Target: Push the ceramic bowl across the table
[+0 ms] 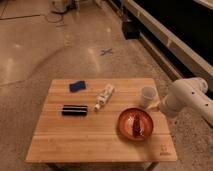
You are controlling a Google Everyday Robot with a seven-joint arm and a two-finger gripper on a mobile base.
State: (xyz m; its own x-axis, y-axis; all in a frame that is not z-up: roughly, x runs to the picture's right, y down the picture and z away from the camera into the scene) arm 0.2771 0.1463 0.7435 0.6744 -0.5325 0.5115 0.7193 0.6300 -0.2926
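Note:
The ceramic bowl (136, 123) is a shallow orange-red dish with a dark reddish-brown patch at its centre. It sits on the right front part of the light wooden table (90, 135). My white arm (187, 97) reaches in from the right. My gripper (155, 104) is at the arm's end, well above the table's right edge. It lies between the bowl's far right rim and a small translucent white cup (148, 95). Whether it touches the bowl cannot be told.
A blue item (77, 86), a white tube (104, 96) and a black oblong item (74, 109) lie on the table's left and middle. A dark logo (165, 151) marks the front right corner. Polished floor surrounds the table, with a dark wall ledge (165, 45) at the right.

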